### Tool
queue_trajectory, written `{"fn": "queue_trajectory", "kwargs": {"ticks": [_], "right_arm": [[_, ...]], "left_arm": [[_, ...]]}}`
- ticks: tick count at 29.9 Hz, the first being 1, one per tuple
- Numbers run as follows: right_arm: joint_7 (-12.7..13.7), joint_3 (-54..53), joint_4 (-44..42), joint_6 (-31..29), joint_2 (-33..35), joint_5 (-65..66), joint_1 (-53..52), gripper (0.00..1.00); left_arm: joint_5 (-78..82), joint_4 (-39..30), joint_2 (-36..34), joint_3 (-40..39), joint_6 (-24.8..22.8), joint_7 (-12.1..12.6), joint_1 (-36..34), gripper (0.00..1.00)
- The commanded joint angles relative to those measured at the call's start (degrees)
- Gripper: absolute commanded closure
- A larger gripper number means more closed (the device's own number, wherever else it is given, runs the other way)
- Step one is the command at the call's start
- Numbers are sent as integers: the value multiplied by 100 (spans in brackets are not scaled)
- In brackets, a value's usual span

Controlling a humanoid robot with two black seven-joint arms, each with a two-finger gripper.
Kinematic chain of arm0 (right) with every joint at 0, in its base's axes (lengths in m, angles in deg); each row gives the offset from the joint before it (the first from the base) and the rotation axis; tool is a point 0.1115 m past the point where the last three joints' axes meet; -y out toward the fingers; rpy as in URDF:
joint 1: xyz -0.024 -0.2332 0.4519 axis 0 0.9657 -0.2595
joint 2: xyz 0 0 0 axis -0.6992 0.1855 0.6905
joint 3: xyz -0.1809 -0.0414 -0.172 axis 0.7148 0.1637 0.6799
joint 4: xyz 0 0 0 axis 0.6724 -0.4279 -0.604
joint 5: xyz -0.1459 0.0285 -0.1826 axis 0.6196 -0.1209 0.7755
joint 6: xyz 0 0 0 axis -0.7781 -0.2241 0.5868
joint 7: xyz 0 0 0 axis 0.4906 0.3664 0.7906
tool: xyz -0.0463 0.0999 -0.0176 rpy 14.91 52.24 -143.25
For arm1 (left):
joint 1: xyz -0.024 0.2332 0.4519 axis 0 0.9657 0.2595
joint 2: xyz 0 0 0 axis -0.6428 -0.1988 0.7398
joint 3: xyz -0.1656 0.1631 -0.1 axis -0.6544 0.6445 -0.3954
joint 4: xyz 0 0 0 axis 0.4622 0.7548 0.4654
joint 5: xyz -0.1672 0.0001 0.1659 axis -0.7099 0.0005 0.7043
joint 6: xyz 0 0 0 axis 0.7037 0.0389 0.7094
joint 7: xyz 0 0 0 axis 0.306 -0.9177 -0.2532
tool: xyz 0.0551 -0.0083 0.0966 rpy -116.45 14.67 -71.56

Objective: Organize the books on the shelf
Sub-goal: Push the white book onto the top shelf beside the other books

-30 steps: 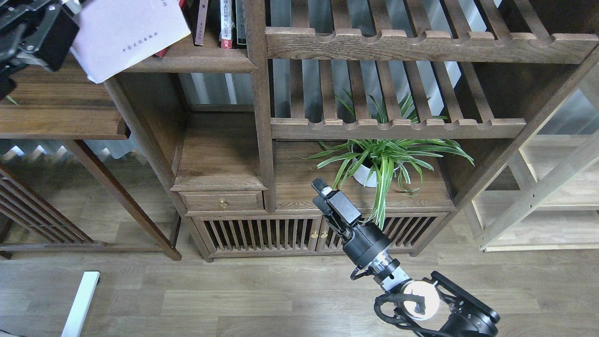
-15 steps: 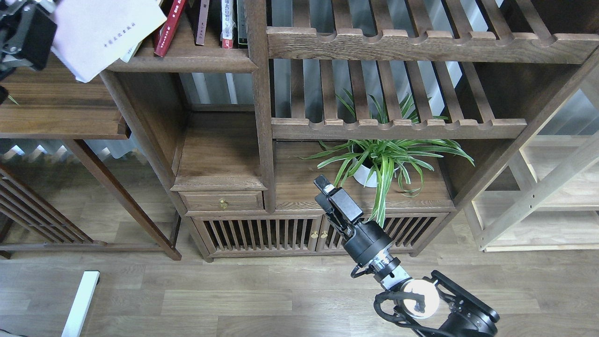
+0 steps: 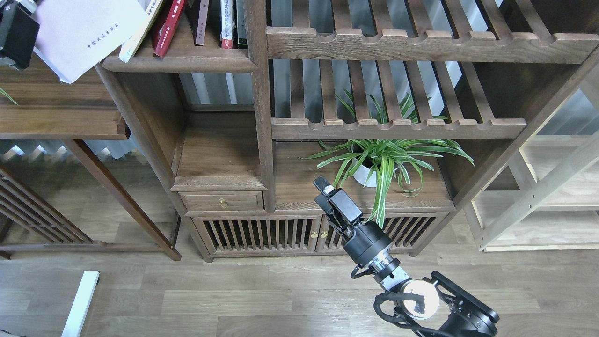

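At the top left corner, the left gripper [image 3: 21, 21] grips the pale lavender-white book [image 3: 84, 37] by its left edge, though only part of the black gripper is in frame and how its fingers sit on the cover cannot be told. The book is tilted, its lower corner hanging past the left end of the dark-brown shelf [image 3: 182, 63]. Just beside it on that shelf lean the yellow-green and white book [image 3: 135, 40] and the red book [image 3: 167, 30], both slanting to the right, with slim upright volumes [image 3: 227, 23] further right against the post. The right gripper [image 3: 322, 187] hangs low in front of the cabinet, near a potted spider plant [image 3: 383, 161], its two fingers together and holding nothing.
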Motion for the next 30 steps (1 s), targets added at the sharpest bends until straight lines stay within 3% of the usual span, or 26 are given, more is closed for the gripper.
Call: {"fn": "queue_trajectory", "kwargs": {"ticks": [1, 5, 16, 24, 30], "right_arm": [[0, 0, 9, 0, 14, 9, 21, 1], [0, 9, 9, 0, 31, 9, 30, 1], [0, 18, 18, 0, 75, 26, 48, 1], [0, 44, 53, 0, 58, 44, 48, 1], [0, 44, 53, 0, 49, 35, 48, 1]], "left_arm": [[2, 50, -7, 2, 8, 121, -12, 99], [-6, 41, 1, -16, -71, 491, -21, 99], [-138, 50, -7, -86, -45, 570, -135, 100], [55, 234, -51, -139, 34, 860, -372, 100], [204, 445, -69, -25, 385, 1053, -907, 100]]}}
